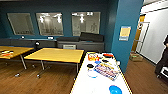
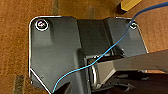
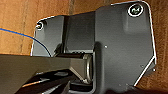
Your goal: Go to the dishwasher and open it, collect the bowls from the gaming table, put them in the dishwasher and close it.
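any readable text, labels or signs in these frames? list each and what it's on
None can be read.
Yellow notice on the blue pillar: print too blurred to read.
Colourful flat pack on the white table: printed pattern, no legible words.
Small items on the far yellow table: too small to read.
Wrist views: dark plate, blue cable, wood floor; no lettering.

Both wrists hang low, cameras facing down over the robot's one dark base; a thin blue cable (image 2: 100, 58) crosses each view.
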Robot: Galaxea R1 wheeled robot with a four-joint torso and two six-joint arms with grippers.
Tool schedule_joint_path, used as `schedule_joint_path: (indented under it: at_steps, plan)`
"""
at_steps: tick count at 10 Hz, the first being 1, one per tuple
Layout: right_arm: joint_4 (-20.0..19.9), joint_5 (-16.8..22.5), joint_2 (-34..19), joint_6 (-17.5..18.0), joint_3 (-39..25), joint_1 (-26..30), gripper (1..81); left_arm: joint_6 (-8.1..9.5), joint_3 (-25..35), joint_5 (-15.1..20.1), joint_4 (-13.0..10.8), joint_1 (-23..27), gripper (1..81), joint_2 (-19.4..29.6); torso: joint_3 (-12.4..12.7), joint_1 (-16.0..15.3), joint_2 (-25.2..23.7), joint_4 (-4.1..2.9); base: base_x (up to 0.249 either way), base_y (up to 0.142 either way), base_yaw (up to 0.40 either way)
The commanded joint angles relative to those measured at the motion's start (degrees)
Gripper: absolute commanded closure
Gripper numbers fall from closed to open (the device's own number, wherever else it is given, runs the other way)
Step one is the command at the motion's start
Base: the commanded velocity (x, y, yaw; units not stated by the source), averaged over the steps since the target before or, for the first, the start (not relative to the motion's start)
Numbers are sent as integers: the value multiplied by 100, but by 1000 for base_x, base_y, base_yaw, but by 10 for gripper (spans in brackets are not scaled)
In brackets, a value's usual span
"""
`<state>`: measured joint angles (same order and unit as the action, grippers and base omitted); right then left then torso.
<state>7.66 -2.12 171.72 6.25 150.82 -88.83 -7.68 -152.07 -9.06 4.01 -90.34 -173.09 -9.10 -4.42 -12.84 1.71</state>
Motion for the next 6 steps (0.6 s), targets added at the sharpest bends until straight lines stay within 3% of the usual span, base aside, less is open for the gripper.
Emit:
schedule_joint_path:
  at_steps: [1,3,4,6]
  plan:
    - [-10,300,-30,-2,-28,221,10,-32,28,317,-50,179,10,-15,0,2,0,0,100,0,0]
    - [-36,239,-91,-1,-98,195,10,-32,28,309,-6,171,10,-15,0,0,2,0,97,0,0]
    - [-71,28,-283,16,-358,168,10,-23,36,308,-6,170,10,2,0,0,2,0,0,0,0]
    - [-71,-16,-812,69,-1082,124,10,-14,45,291,-6,170,10,20,0,-6,5,0,0,0,0]
